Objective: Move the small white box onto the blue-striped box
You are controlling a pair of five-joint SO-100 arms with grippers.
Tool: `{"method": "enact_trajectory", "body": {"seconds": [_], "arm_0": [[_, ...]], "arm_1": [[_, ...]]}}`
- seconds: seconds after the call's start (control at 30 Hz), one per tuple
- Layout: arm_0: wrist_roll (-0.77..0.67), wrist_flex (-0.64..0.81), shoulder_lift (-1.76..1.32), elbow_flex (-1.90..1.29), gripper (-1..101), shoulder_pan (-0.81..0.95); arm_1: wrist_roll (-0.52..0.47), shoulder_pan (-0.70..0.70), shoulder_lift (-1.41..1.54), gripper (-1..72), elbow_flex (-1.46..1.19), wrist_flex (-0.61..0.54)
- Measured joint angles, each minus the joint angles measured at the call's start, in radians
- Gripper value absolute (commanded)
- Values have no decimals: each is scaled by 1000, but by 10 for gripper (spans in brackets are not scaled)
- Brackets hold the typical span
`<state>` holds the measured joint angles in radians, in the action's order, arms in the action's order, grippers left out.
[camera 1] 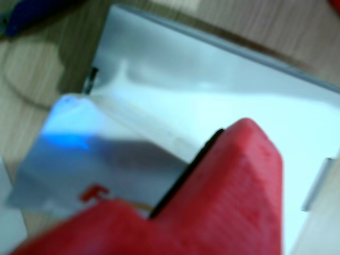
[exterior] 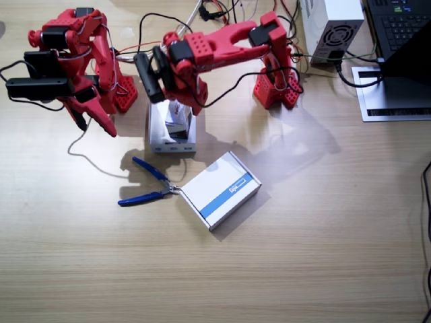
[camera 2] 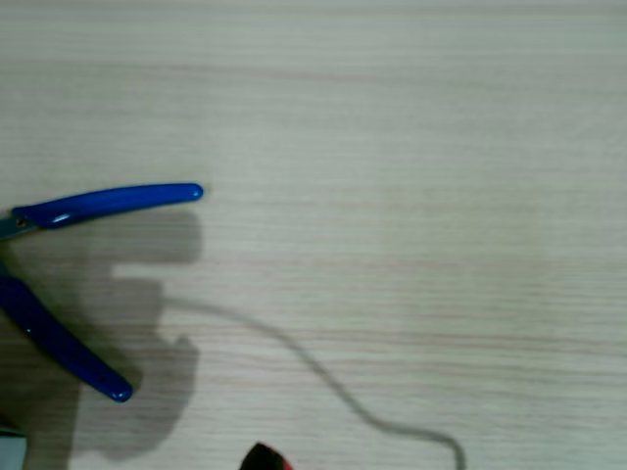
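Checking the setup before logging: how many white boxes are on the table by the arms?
3: a plain box under the left claw, a small box at that claw above it, and a blue-striped box nearer the table's middle, beside the pliers. Others may be hidden.

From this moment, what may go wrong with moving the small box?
The left end effector holds the small white box above the plain white box. A wrist view shows only a red finger at one edge, so it may slip. The pliers touch the blue-striped box and could be knocked.
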<state>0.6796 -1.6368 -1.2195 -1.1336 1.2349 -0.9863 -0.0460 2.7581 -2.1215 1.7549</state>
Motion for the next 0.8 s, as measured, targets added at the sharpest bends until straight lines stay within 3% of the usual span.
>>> {"method": "enact_trajectory", "body": {"seconds": [0.17,0.33,0.57,0.8], "arm_0": [[51,3,190,126,359,5],[61,-2,227,153,141,-3],[72,0,161,103,127,-63],[123,-12,55,91,92,-336]], "arm_1": [[-3,0,107,644,-49,3],[-3,0,138,644,-69,3],[0,-3,137,644,-84,3],[38,-38,137,644,-83,3]]}}
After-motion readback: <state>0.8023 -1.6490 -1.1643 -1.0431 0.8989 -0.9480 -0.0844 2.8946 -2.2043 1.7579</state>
